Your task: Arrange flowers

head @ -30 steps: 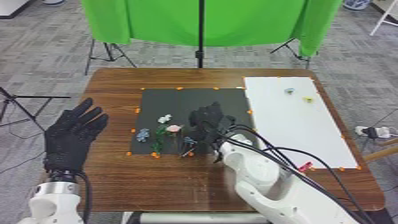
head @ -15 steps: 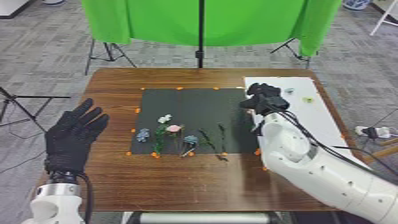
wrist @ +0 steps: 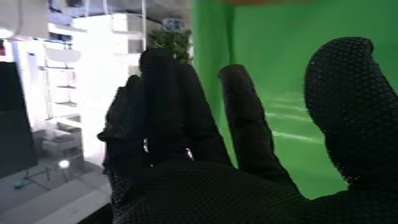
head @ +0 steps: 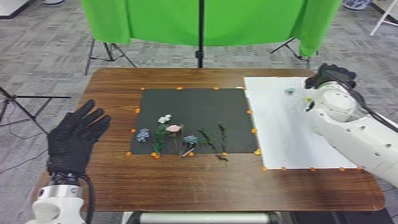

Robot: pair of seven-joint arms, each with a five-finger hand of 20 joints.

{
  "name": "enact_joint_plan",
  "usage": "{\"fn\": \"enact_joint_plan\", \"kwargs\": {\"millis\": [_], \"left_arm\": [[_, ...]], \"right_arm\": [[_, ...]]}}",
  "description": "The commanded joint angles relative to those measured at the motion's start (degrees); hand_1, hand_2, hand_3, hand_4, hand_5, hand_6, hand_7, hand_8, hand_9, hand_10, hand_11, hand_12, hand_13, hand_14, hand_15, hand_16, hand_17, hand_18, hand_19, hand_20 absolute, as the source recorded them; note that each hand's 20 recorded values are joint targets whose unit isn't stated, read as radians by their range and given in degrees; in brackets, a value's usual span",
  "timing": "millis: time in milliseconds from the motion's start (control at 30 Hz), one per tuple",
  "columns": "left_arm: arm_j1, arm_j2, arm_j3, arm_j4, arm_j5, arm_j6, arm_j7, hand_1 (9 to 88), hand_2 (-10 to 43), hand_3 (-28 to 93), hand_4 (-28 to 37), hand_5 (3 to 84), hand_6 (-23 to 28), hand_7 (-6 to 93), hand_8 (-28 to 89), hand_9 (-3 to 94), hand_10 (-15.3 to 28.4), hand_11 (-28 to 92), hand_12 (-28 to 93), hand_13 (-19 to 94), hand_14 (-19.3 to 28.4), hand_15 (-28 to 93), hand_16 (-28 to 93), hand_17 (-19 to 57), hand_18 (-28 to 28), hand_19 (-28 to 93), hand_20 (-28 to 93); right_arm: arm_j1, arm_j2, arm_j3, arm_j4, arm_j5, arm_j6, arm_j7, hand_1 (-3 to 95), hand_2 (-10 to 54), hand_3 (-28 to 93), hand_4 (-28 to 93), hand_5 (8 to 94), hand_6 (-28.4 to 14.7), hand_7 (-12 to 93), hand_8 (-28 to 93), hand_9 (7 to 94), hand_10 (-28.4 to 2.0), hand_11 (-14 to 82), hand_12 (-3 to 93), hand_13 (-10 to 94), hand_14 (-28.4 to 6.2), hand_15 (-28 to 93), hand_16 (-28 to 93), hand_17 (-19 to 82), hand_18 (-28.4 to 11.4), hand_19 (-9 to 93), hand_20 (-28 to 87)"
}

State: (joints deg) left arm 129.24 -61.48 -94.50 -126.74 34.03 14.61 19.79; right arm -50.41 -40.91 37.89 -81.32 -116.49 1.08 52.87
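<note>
left hand: the left hand [head: 73,137] was at the table's left edge, fingers straight and slightly spread, nothing in them.
right hand: the right hand [head: 334,75] was at the far right corner by the white sheet [head: 293,145]; right wrist view had its fingers [wrist: 160,105] straight, thumb [wrist: 342,95] well off them, wide open and empty.
mat flowers: white flower [head: 165,119], blue-grey flower [head: 143,135], pink flower [head: 174,128], second bluish flower [head: 190,140] on the black mat [head: 195,105], left and middle.
greens: two thin sprigs [head: 222,135] lay right of those (one poked past the near edge).
sheet: pale blue bloom [head: 290,91]; yellow bloom [head: 309,99] beside the right arm.
</note>
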Motion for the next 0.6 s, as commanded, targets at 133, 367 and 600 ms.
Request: {"fn": "enact_joint_plan", "kwargs": {"millis": [133, 367, 600], "left_arm": [[-0.7, -1.09, 0.19, 0.68, 0.55, -0.54, -1.79, 22.4, 8.9, 79, -28.3, 41.6, 11.4, 11.7, -9, 36.2, 20.4, 26, 10, 26, 27.0, 48, -9, -7.7, 25.6, 57, 18], [-0.1, -0.81, 0.43, 0.63, 0.03, -0.21, -1.1, 22.4, 8.9, 79, -28.3, 41.5, 11.3, 11.7, -9, 36.2, 20.4, 26, 10, 26, 27.0, 48, -9, -7.7, 25.7, 57, 18], [0.0, -0.8, 0.8, 0.78, -0.3, -0.02, -0.32, 22.4, 9.0, 79, -28.3, 41.6, 11.4, 11.8, -9, 36.2, 20.4, 26, 11, 26, 27.0, 48, -9, -7.7, 25.7, 57, 18]], "right_arm": [[-5.8, -3.5, 2.8, 1.6, 1.9, -7.4, -1.3, 30.2, -9.5, 84, -28, 40.1, 1.3, 20, -15, 43.0, -19.2, 19.7, 12.8, 34, -17.7, 67, 3, 13, -21.5, 82, 45], [-6.1, -4.6, 1.4, 4.0, -2.5, -5.1, -3.2, 36.6, -9.5, 84, -28, 53.7, 4.9, 21, -16, 60.7, -13.0, 27.3, 13.6, 51, -11.5, 69, 6, 18, -20.9, 86, 47], [-6.4, -3.4, -2.0, 4.0, -7.2, 3.3, -4.5, 56.6, -9.5, 66, -28, 86.1, 4.6, 20, 1, 93.5, -5.1, 17.7, 30.7, 79, -2.8, 65, 19, 33, -19.5, 93, 49]]}}
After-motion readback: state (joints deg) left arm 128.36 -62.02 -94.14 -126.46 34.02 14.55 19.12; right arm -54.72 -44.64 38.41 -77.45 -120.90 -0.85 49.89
